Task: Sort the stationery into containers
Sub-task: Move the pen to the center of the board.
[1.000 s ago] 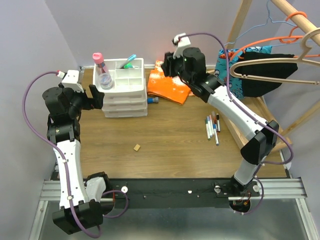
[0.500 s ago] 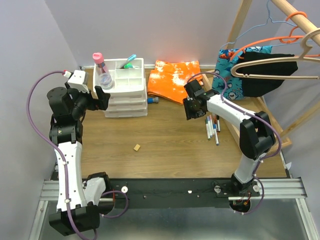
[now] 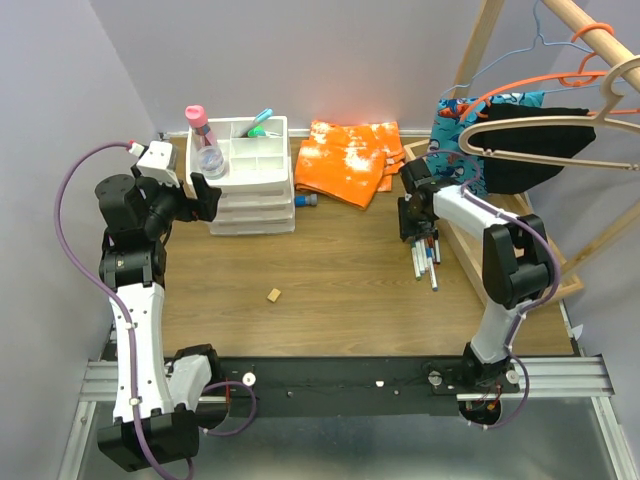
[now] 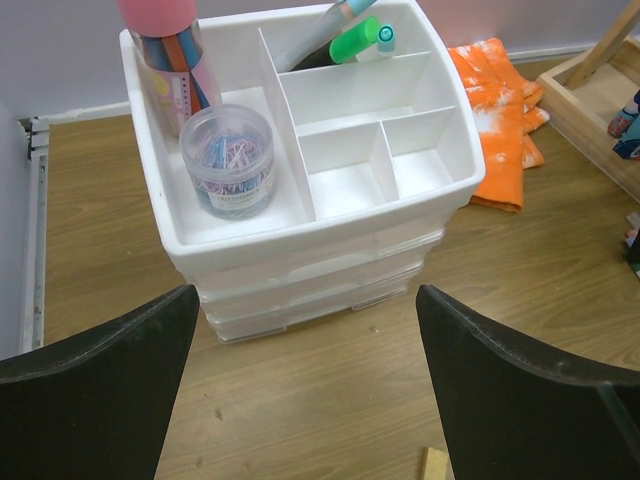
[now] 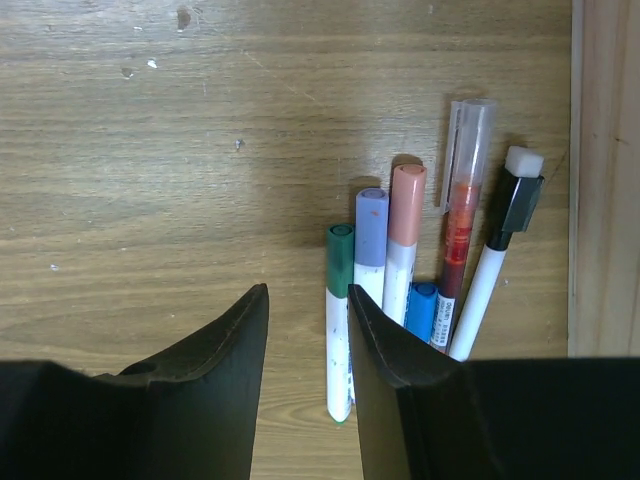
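Several slim white pens (image 3: 425, 256) with coloured caps lie side by side on the table's right. My right gripper (image 3: 417, 228) hovers over their upper ends. In the right wrist view the right gripper (image 5: 307, 295) is open, its jaws a narrow gap apart and holding nothing. The green-capped pen (image 5: 339, 320) lies below, along the right finger's (image 5: 395, 350) inner edge. The white drawer unit (image 3: 252, 205) stands at the back left, with a pink-capped bottle (image 3: 205, 145) and a green-capped marker (image 4: 350, 42) in its top tray. My left gripper (image 4: 305, 300) is wide open just in front of the unit. A blue-capped tube (image 3: 306, 201) lies beside it.
An orange cloth (image 3: 345, 160) lies behind the pens' area, and a shallow wooden tray (image 3: 500, 225) borders the pens on the right. A clear jar of paper clips (image 4: 228, 160) sits in the unit's top tray. A small wooden block (image 3: 273, 294) lies mid-table. Hangers (image 3: 540, 125) hang at the right.
My right arm has swung from over the orange cloth, forward and right, down over the pens, and its jaws have narrowed. The left gripper has edged toward the drawer unit and then held still.
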Tool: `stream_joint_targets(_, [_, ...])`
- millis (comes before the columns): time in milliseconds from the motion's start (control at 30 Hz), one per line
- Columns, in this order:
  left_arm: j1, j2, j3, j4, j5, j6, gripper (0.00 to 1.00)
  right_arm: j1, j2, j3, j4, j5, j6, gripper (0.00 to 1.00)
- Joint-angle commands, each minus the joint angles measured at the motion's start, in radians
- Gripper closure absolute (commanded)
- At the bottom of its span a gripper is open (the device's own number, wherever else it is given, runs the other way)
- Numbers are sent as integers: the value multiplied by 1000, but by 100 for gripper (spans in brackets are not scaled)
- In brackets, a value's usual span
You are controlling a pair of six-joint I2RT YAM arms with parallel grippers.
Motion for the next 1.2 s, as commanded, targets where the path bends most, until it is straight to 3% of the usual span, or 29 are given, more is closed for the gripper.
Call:
stream_joint_targets(0, [-4,-4,-22,23,5,-15,1,-6,21,-18,10,7,-11,55])
stream_joint_targets(900, [11,-5,-42,18,2,-15,1,-60,69,-40,36,-106,-24,62])
stream_joint_targets(1167, [11,-1,-35,23,4,-18,1,11,98,9,40,-210,20,62])
